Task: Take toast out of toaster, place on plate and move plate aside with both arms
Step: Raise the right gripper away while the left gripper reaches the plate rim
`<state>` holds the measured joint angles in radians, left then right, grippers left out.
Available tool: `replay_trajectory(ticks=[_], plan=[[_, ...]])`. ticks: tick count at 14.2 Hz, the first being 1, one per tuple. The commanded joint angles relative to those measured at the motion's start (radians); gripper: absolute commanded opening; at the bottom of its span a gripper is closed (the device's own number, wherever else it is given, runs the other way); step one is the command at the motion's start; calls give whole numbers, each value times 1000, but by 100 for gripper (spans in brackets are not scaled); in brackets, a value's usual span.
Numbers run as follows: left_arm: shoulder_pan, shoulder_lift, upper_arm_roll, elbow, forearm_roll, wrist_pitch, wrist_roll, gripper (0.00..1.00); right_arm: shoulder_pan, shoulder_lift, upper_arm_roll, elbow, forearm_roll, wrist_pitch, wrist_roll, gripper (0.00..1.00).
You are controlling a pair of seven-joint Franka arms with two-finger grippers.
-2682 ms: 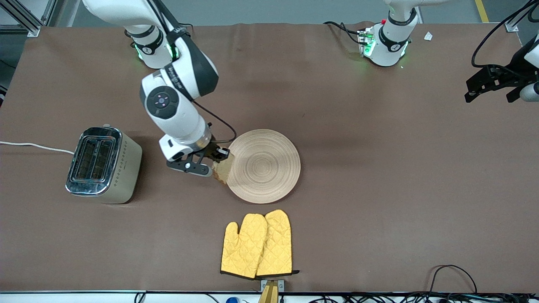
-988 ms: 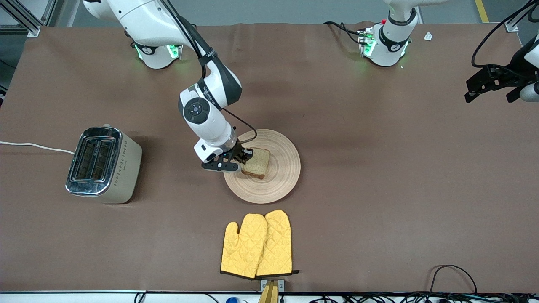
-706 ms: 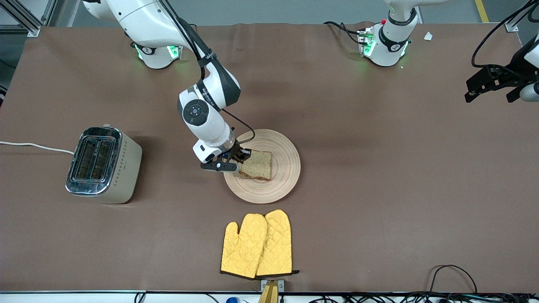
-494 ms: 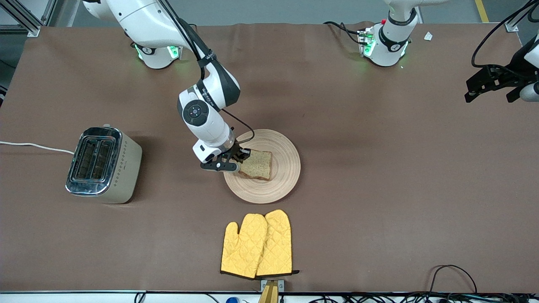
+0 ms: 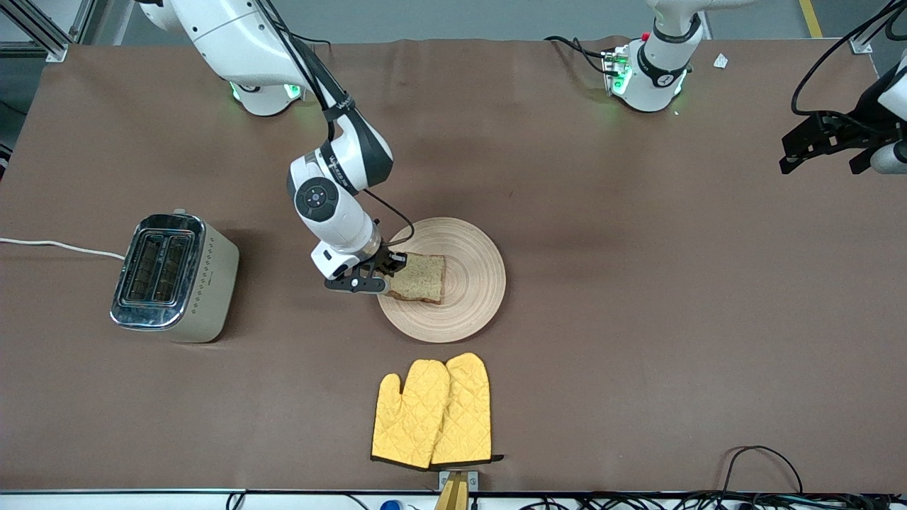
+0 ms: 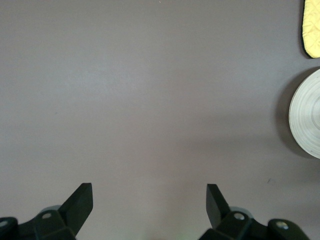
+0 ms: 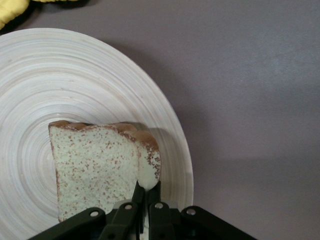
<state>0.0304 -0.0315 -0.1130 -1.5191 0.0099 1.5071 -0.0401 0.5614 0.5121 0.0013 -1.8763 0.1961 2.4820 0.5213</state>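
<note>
Right claw (image 5: 388, 275) sits low over the edge of the plate (image 5: 471, 297) that faces the toaster, its fingers pinched tight on one corner of the toast (image 5: 419, 278). In the right wrist view the two black fingertips (image 7: 145, 192) meet on the crust, and the slice (image 7: 95, 165) lies across the plate's ringed wood (image 7: 60, 75), its speckled face up — whether it rests fully flat or is tipped a little at the gripped corner I cannot tell. The plate itself stands about the middle of the table (image 5: 638, 319), well clear of every edge.

Left claw (image 5: 825, 145) hangs at the table's end on the left arm's side, close to the corner by the arms' bases, and that arm waits. Its fingers (image 6: 80, 200) stand wide apart with nothing between them — only bare brown table (image 6: 150, 100) beneath, with a sliver of the plate (image 6: 307, 120) and a yellow mitt (image 6: 312, 30) at the margin of the left wrist view.

A shiny two-slot toaster (image 5: 173, 278) stands toward the right arm's end of the table, a white cord (image 5: 57, 246) trailing off that edge. A pair of yellow quilted oven mitts (image 5: 432, 412) lies near the table edge closest to the front camera, nearer to that camera than the plate and apart from it.
</note>
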Motion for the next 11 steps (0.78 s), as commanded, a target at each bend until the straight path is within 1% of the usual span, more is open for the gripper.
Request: replay_trajectory(ticks=[1, 2, 3, 5, 6, 9, 11], plan=[[-3, 38, -2, 25, -28, -5, 20, 100, -9, -44, 3, -47, 8, -6, -9, 17], [5, 47, -1, 23, -75, -5, 20, 100, -11, -44, -3, -47, 8, -15, -6, 42], [8, 60, 1, 22, -111, -5, 20, 100, -12, -44, -7, -47, 8, -18, -1, 58], [6, 90, 1, 22, -130, 2, 19, 100, -11, -44, -7, -46, 8, -18, 14, 74], [2, 103, -2, 23, -134, 7, 19, 100, -9, -44, -7, -46, 8, -18, 17, 83], [-1, 166, -7, 19, -211, 22, 31, 100, -11, -46, -7, -46, 8, -18, 17, 100], [-12, 229, -13, 10, -255, 66, 75, 100, -12, -50, -9, -46, 8, -18, 17, 100]])
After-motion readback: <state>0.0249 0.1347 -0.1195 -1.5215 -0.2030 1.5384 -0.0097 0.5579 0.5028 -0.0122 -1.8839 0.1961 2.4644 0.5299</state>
